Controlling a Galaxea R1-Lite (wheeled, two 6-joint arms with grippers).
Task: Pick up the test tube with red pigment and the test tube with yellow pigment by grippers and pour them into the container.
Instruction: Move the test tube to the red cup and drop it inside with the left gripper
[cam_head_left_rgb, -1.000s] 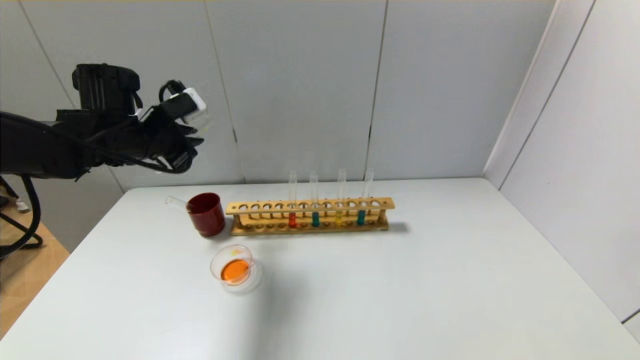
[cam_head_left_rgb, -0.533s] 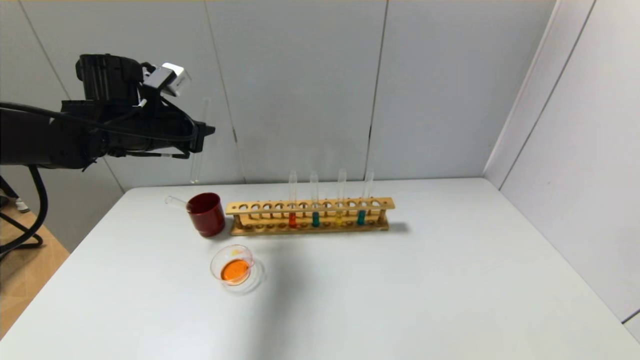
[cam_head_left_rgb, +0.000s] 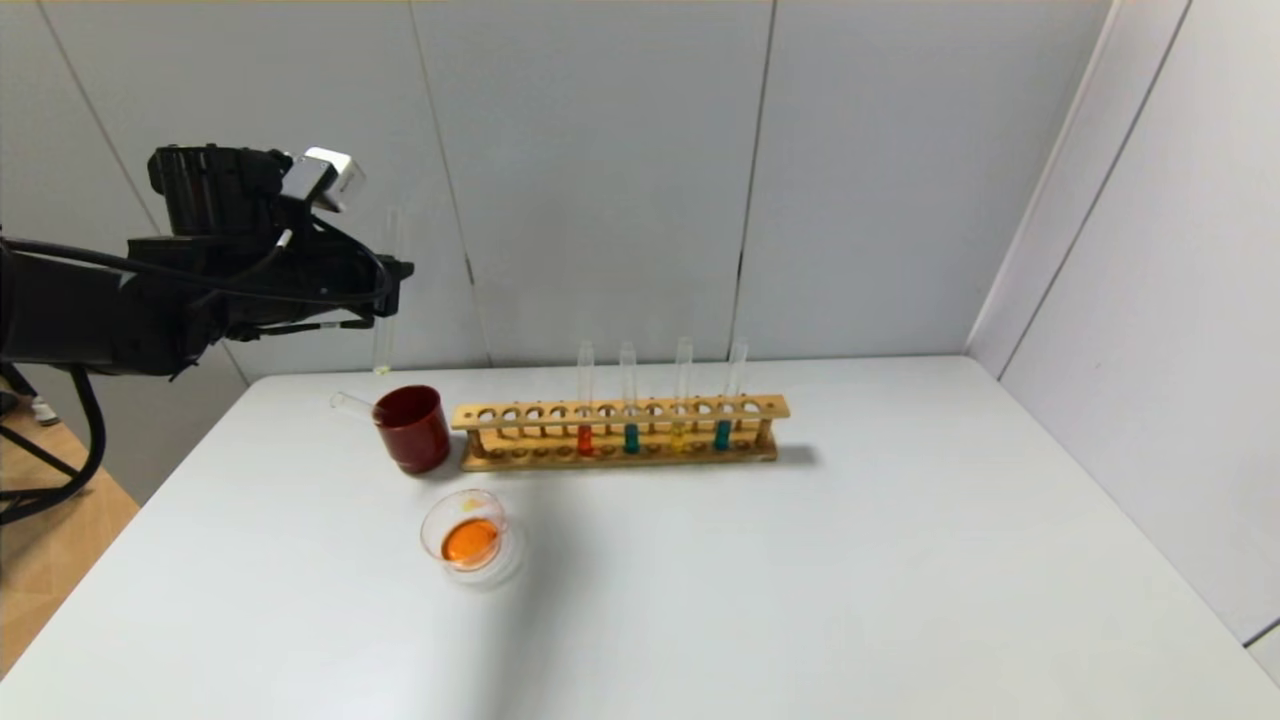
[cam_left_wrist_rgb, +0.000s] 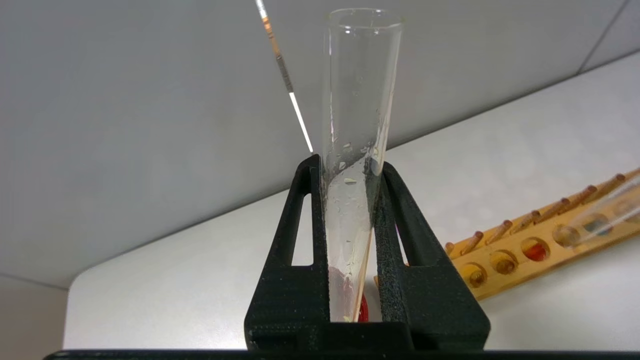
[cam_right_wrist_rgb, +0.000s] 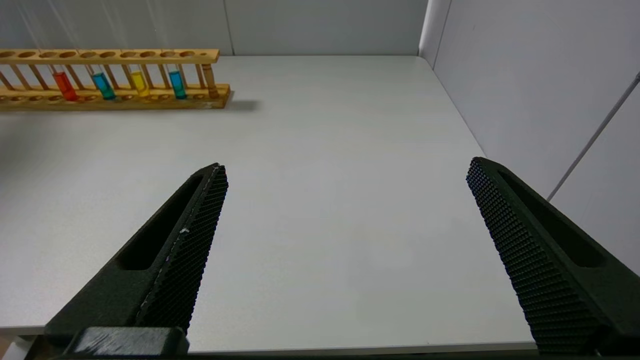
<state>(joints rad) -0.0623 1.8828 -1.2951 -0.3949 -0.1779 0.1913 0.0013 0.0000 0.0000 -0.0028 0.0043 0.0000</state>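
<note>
Four tubes stand in the wooden rack (cam_head_left_rgb: 620, 435). Dish (cam_head_left_rgb: 468, 538) holds orange liquid. Left gripper (cam_left_wrist_rgb: 350, 175) clamps an emptied test tube (cam_left_wrist_rgb: 359, 100) upright above the red cup (cam_head_left_rgb: 412, 428); residue could drip. Right gripper (cam_right_wrist_rgb: 345, 190) gapes wide, idle.

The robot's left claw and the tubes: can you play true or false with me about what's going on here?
1. The left claw is shut on an empty tube. True.
2. That tube is lying flat on the table. False: it is held upright in the air above the dark red cup.
3. The glass dish has orange liquid in it. True.
4. The wooden rack holds only teal tubes. False: it holds four tubes, one red, one yellow and two teal.
5. The right claw is squeezing a tube. False: it is open and holds nothing, over bare table.
</note>
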